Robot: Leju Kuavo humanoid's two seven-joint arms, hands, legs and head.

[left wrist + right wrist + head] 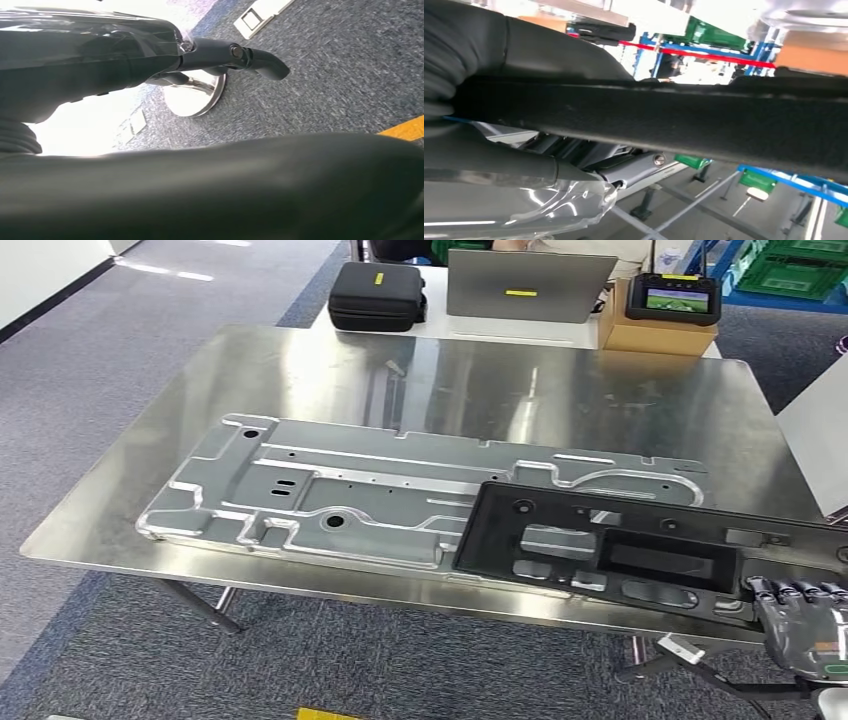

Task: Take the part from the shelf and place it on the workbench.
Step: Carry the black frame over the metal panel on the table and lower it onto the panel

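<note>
**Black part held above the steel table, right hand at its near corner**

The steel table [620, 390] spans most of the head view, its polished top reflecting the lights. On it lies a long grey machined metal plate [330, 495], flat, running from the left part of the table towards the right. The black part [640, 555], a flat moulded panel with rectangular cut-outs, is held up over the right of the table; its left end overlaps the right end of the grey plate, and its near edge hangs over the table's front edge.

The right hand [800, 625] comes in at the lower right, at the near right corner of the black part. Its fingers [785, 592] curl over the part's near edge and touch it. In the right wrist view the part [704, 125] runs as a dark band right across the hand [499, 170], with the hand's parts on both sides of it, so the fingers are gripping the part's edge.

The left hand [235, 55] hangs over grey carpet; whether its fingers are spread or curled cannot be told.

Behind the steel table, a white table carries a black case [378, 296], a grey laptop [528, 285] and a cardboard box [657, 332] with a small screened controller [668, 297] on top.
</note>
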